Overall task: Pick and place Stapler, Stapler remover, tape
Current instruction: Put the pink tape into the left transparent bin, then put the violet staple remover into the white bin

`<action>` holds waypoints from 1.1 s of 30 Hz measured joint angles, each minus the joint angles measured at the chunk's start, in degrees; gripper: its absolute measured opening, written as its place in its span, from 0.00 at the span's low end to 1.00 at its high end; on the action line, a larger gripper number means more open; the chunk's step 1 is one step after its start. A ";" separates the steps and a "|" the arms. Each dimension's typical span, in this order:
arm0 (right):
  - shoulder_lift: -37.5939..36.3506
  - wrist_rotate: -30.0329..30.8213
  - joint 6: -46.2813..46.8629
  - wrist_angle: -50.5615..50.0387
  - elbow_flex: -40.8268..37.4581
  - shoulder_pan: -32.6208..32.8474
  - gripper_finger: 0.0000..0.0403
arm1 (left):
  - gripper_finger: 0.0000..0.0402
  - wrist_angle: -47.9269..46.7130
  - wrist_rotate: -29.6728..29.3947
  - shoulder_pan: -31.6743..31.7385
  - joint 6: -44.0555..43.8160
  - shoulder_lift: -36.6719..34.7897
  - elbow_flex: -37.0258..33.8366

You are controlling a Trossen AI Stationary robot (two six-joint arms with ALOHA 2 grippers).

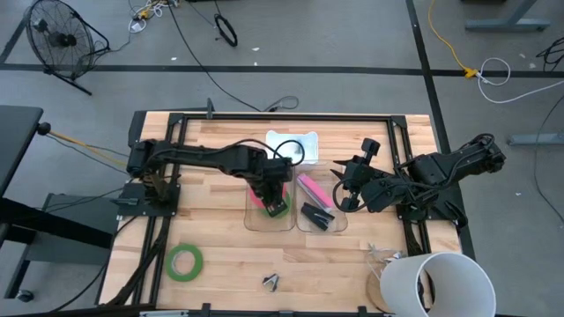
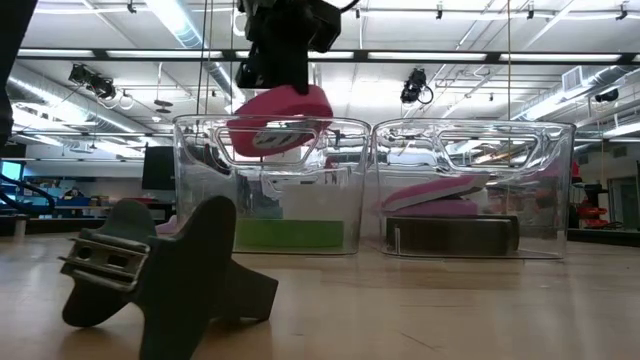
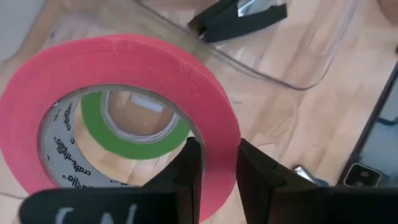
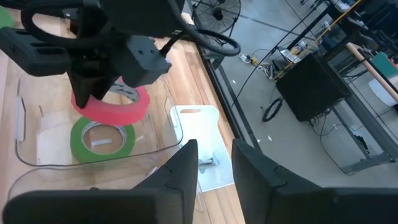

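The left end effector (image 1: 275, 195) pinched the wall of a pink tape roll (image 3: 124, 118), holding it tilted above a green tape roll (image 4: 102, 140) that lay in the left clear bin (image 2: 268, 185). The right end effector (image 1: 339, 187) hung near the right clear bin (image 2: 470, 185), fingers slightly parted and gripping nothing. That bin held a pink stapler and a black one (image 2: 440, 205); another green roll (image 1: 185, 261) and a staple remover (image 1: 270, 282) lay on the counter (image 1: 220, 255).

I see two bins (image 1: 270, 220) at frame centre: tape roll (image 1: 278, 207) in the left, staplers (image 1: 315, 214) in the right; another roll (image 1: 185, 261) lower left.
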 joint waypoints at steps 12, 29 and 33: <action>0.00 -0.11 0.22 -0.03 0.00 -0.01 0.24 | 0.18 -1.17 0.61 -0.39 2.63 6.93 -0.13; 0.00 -1.58 0.44 -0.43 0.00 -0.01 0.24 | 0.63 -0.50 4.91 -0.01 5.67 6.37 -0.11; 0.00 -1.58 0.43 -0.45 0.00 -0.01 0.24 | 0.63 -2.53 6.57 0.38 7.30 2.85 -0.11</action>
